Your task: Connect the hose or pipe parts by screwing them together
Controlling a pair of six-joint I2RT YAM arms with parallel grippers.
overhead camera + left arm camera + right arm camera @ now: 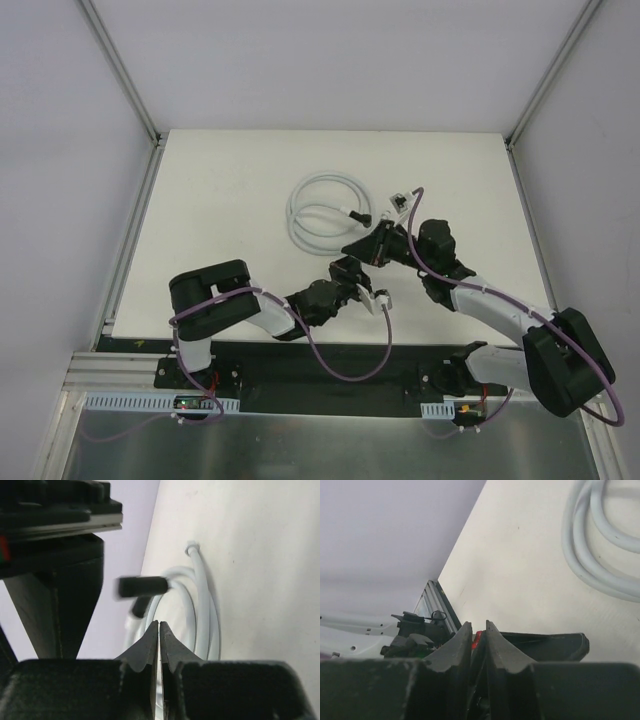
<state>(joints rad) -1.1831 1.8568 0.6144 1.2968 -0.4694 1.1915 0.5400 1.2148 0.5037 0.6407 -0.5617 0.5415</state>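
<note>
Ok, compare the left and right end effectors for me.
The left end effector has its fingertips touching; the right end effector shows a thin slit between its tips. The left one faces the white hose head-on; the right one has it off to one side. Only the left one is shut, and both hold nothing.

Glossy plastic hose (575, 540), matt tbl (220, 200)

You are looking down on a white table (230, 200) closed in by pale walls (320, 60) at the back and on both sides. A metal post (121, 70) stands at its far left corner and a second post (552, 70) at the far right. A black bar (270, 365) runs along the near edge. Below it lies a dull metal sheet (330, 450).
</note>
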